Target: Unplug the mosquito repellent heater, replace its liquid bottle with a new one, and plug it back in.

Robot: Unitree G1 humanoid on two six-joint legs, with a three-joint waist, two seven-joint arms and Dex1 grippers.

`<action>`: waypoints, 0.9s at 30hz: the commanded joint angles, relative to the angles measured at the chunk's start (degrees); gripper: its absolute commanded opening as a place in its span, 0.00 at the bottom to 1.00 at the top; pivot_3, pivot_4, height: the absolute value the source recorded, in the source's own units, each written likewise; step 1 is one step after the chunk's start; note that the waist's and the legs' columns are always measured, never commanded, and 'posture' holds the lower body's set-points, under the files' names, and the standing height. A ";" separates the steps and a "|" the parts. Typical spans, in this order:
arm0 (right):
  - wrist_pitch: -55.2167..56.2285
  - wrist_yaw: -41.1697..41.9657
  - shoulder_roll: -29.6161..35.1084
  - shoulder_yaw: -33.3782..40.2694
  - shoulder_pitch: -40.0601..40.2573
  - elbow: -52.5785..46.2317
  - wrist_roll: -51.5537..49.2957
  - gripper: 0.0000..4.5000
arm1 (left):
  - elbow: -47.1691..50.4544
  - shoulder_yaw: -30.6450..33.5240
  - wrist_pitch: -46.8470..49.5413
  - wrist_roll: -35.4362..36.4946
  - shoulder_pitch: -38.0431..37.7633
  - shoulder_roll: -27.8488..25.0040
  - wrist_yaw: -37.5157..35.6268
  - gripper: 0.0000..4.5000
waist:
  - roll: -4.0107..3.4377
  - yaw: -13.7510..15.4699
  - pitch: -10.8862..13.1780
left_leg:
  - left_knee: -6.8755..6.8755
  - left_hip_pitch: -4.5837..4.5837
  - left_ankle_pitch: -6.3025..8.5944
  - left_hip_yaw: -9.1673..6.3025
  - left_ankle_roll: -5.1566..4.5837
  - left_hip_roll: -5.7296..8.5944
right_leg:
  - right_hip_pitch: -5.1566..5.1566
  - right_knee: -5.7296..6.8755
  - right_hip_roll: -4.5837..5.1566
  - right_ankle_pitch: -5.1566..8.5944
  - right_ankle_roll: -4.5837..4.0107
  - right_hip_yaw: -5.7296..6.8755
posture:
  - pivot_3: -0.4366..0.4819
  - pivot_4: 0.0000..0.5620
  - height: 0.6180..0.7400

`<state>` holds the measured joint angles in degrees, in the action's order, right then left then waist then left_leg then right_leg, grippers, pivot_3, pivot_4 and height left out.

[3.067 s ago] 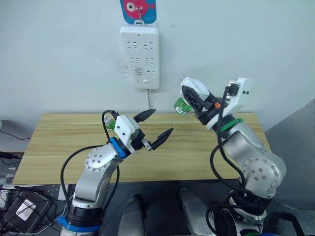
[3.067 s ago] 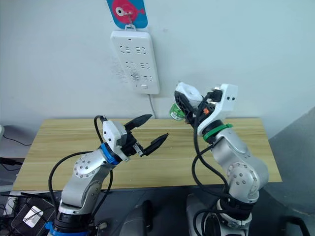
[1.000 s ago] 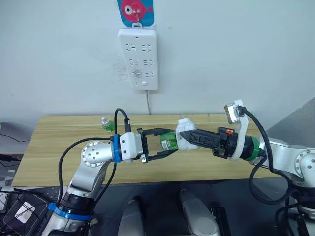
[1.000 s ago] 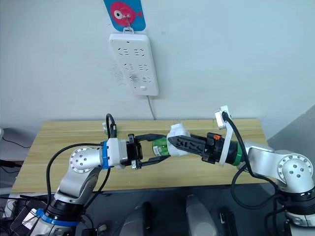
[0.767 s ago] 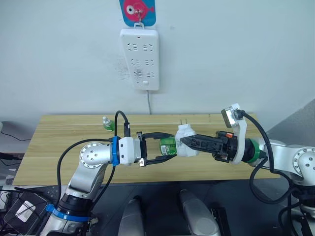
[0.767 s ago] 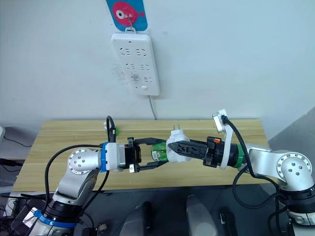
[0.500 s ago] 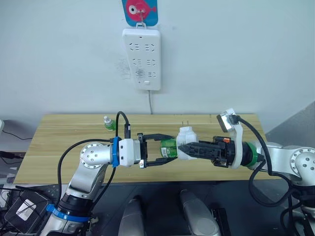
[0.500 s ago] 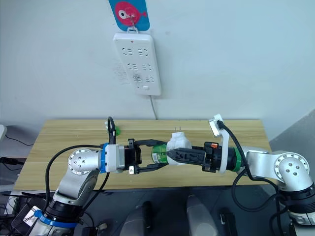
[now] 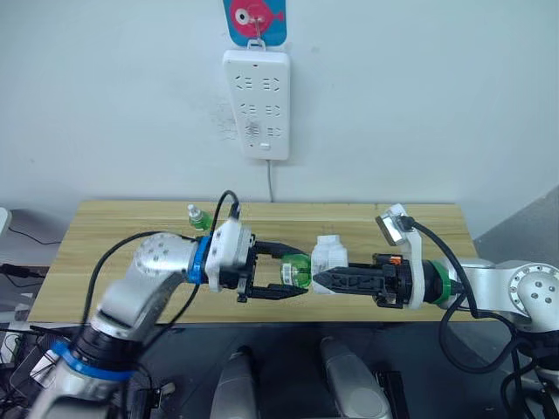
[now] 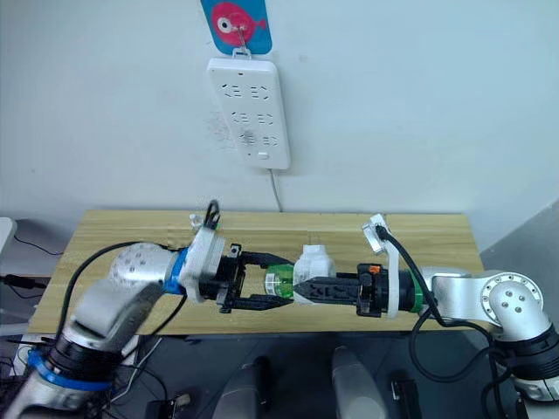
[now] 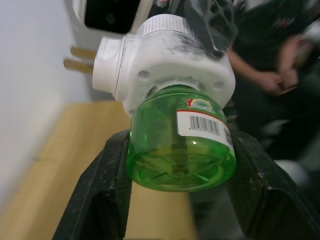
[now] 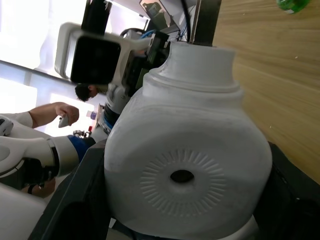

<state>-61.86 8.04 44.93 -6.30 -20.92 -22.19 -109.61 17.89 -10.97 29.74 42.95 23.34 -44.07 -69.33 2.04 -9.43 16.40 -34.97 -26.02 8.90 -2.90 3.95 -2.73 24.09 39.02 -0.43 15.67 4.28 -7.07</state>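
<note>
now the white heater [image 9: 329, 258] is held above the front part of the wooden table [image 9: 105, 236], clamped between the fingers of the right gripper [image 9: 325, 280]. its green bottle [image 11: 181, 145] is still screwed into the heater and points toward the left gripper [image 9: 293, 272], whose fingers [image 11: 102, 192] are set on either side of it, apparently touching and gripping it. a second small green bottle [image 9: 198, 217] stands near the table's back edge. a white power strip [image 9: 258, 103] hangs on the wall.
</note>
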 commanded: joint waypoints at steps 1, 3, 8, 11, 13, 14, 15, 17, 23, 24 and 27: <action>0.21 3.20 0.22 0.99 0.02 -4.03 -2.82 0.69 | -1.26 1.57 16.00 8.54 2.41 -1.80 1.60 0.50 | 0.00 -0.02 0.00 | 0.00 0.01 0.00 0.00 0.00 0.00 | 0.00 -0.01 0.00 0.00 0.00 0.01 | 0.26 0.48 0.96; 0.56 3.07 0.22 0.97 0.20 -4.26 -3.06 0.69 | -0.70 1.75 15.17 6.85 2.55 -1.46 2.06 0.50 | 0.00 -0.02 0.00 | 0.01 0.01 0.01 0.01 0.00 0.00 | 0.00 -0.02 -0.01 0.00 0.01 0.01 | 0.26 0.48 0.96; 1.62 2.52 0.26 1.29 0.90 -4.19 -3.39 0.69 | -1.05 0.86 3.70 -2.76 0.56 0.26 1.87 0.57 | 0.00 0.29 0.00 | 0.04 0.01 0.01 -0.01 0.00 -0.01 | 0.02 -0.02 -0.02 0.00 0.00 0.04 | 0.26 0.48 0.96; 2.56 2.37 0.09 1.54 1.47 -3.86 -3.39 0.69 | -2.99 0.11 -12.49 -12.93 -2.17 2.65 1.01 0.79 | -0.01 0.38 0.00 | 0.04 0.03 0.01 0.06 0.00 0.00 | 0.02 -0.04 -0.02 0.00 -0.02 -0.04 | 0.26 0.48 0.96; 3.19 1.98 -0.10 1.75 1.74 -3.61 -3.39 0.69 | -4.42 3.07 -22.07 -15.78 -4.55 6.28 2.88 0.93 | 0.00 0.58 0.00 | 0.03 0.06 0.01 0.10 0.00 -0.01 | 0.01 -0.05 -0.01 -0.01 -0.05 -0.06 | 0.24 0.48 0.96; 3.47 1.75 -0.17 1.85 1.86 -3.56 -3.39 0.69 | -4.69 4.24 -27.54 -17.01 -6.07 7.21 2.06 0.94 | 0.00 0.66 0.00 | 0.03 0.06 0.01 0.11 0.00 -0.01 | 0.00 -0.06 0.00 -0.01 -0.06 -0.09 | 0.24 0.48 0.96; 3.83 1.46 -0.35 2.00 2.03 -3.48 -3.39 0.69 | -4.24 5.72 -30.15 -17.28 -7.75 8.31 2.84 0.94 | 0.00 0.75 0.00 | 0.02 0.04 0.01 0.14 0.00 -0.01 | 0.01 -0.07 0.00 -0.01 -0.06 -0.11 | 0.24 0.48 0.96; 4.17 1.27 -0.49 2.13 2.28 -3.48 -3.39 0.69 | -3.01 7.02 -34.83 -18.75 -10.20 9.69 4.06 0.94 | 0.00 1.02 0.00 | 0.02 0.03 0.01 0.18 0.00 -0.02 | 0.02 -0.09 0.02 -0.03 -0.10 -0.14 | 0.25 0.48 0.96; 4.84 0.35 -0.75 1.59 2.04 -3.19 -3.39 0.69 | 0.92 6.97 -42.17 -19.92 -13.98 11.76 4.59 0.94 | 0.00 1.47 -0.01 | 0.00 0.03 0.01 0.19 0.00 -0.01 | 0.01 -0.08 0.03 -0.01 -0.06 -0.14 | 0.25 0.48 0.96; 4.92 0.18 -0.83 1.54 1.96 -3.11 -3.39 0.69 | 1.54 6.70 -42.05 -19.74 -14.60 11.65 4.71 0.94 | 0.00 1.46 -0.01 | -0.01 0.04 0.01 0.20 0.00 -0.01 | 0.00 -0.08 0.03 -0.01 -0.06 -0.16 | 0.25 0.48 0.96; 5.17 -0.35 -1.03 1.51 1.89 -3.08 -3.39 0.69 | 2.69 6.12 -42.13 -19.45 -14.92 11.80 5.10 0.94 | 0.00 1.45 -0.01 | -0.01 0.04 0.00 0.21 0.00 -0.01 | 0.01 -0.08 0.02 -0.01 -0.06 -0.16 | 0.25 0.48 0.96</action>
<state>-57.69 7.45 44.28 -5.68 -18.79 -23.88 -111.37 17.90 -4.53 -11.73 23.13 8.61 -32.30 -64.47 2.04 -7.98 16.39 -34.98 -25.98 8.90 -2.70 3.95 -2.75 24.10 38.95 -0.40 15.66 4.23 -7.23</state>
